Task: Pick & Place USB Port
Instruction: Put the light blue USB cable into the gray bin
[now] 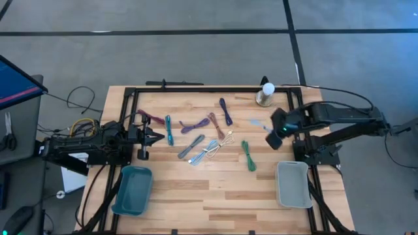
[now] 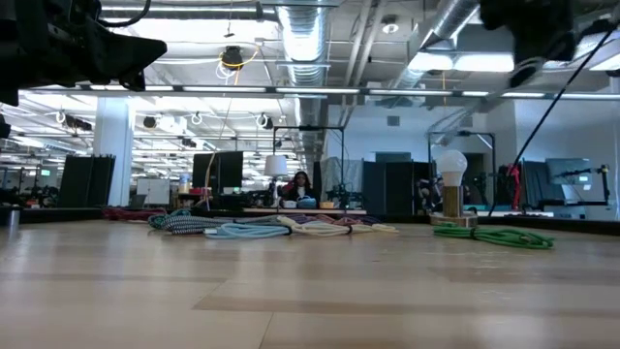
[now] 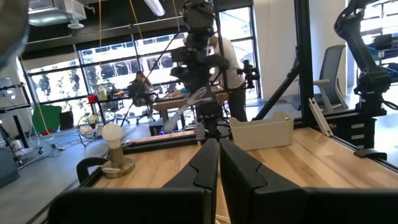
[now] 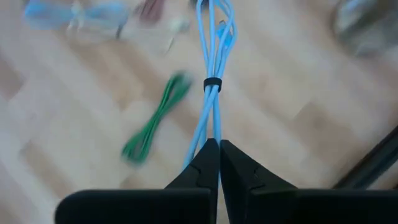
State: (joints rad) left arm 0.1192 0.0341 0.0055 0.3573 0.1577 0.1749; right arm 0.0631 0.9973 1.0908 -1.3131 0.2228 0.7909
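Note:
My right gripper (image 1: 274, 136) hovers over the table's right part and is shut on a light blue bundled USB cable (image 4: 212, 68) bound by a black tie. Left of it, several more bundled cables lie flat on the wood, among them a green one (image 1: 249, 155), a white one (image 1: 225, 140) and a teal one (image 1: 169, 129). The green one (image 4: 155, 121) also shows below the right gripper in its wrist view. My left gripper (image 1: 157, 137) waits shut at the table's left side, by the teal cable, touching nothing. My right gripper pinches the light blue cable between its two fingers at one end of the bundle (image 4: 210, 138). The bundle runs straight out ahead of the fingertips, along the fingers. It is lifted clear of the table, above the wood near the green cable.
A teal bin (image 1: 132, 189) sits at the near left and a grey bin (image 1: 292, 184) at the near right, close under the right arm. A bulb on a round stand (image 1: 265, 94) is at the far right. Black frame rails edge the table.

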